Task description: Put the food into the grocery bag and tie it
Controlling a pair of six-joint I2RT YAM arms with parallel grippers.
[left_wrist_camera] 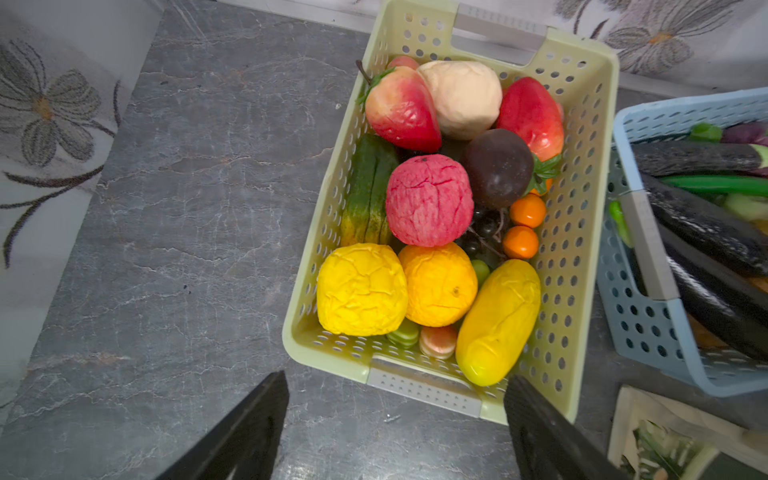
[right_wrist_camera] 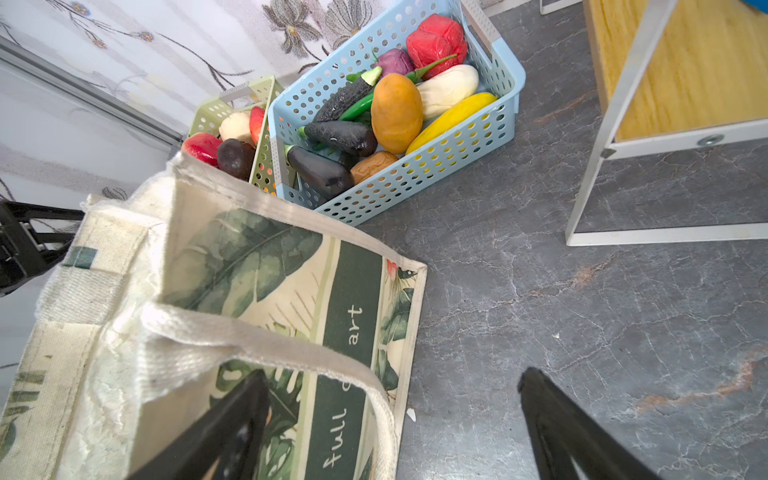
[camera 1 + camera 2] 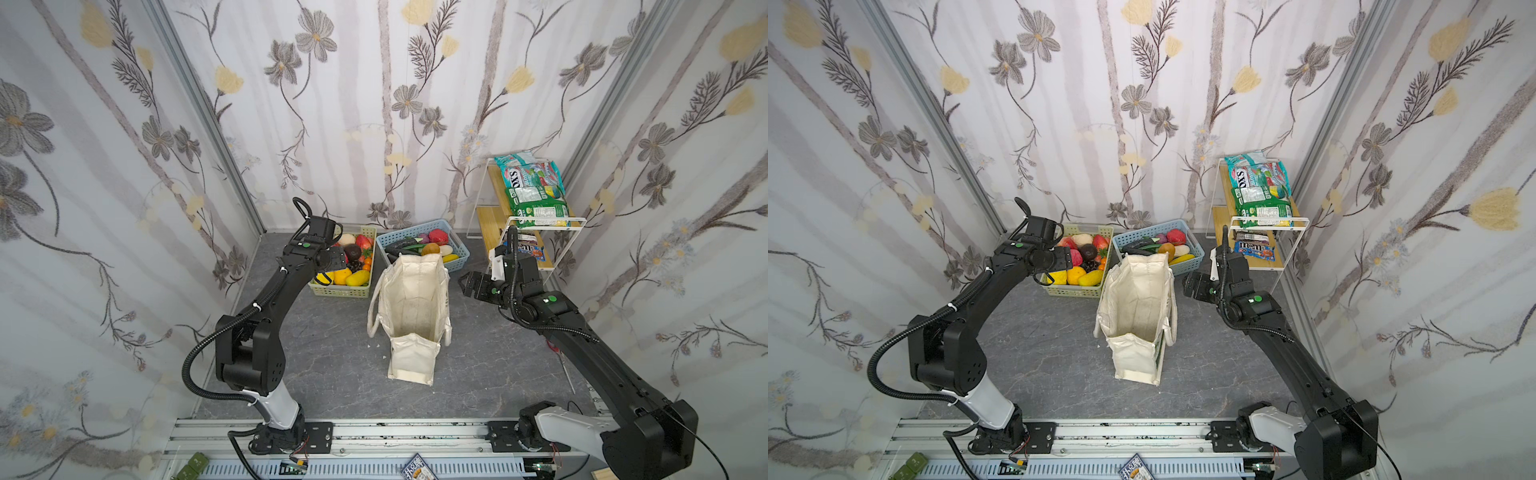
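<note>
Grey marble desk point(image 3: 324, 332) is carrying the upright grocery bag point(image 3: 409, 316) centrally, with the left hand point(image 1: 397, 378) hovering spread and empty above the green basket point(image 1: 590, 208) of food point(image 1: 430, 199) and the right hand point(image 2: 394, 374) gaping empty beside that bag

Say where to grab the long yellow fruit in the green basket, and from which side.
Probably across its narrow middle, from above: the long yellow fruit lies on top of the pile, lengthwise along the wall of the green basket, which blocks sideways approaches.
</note>
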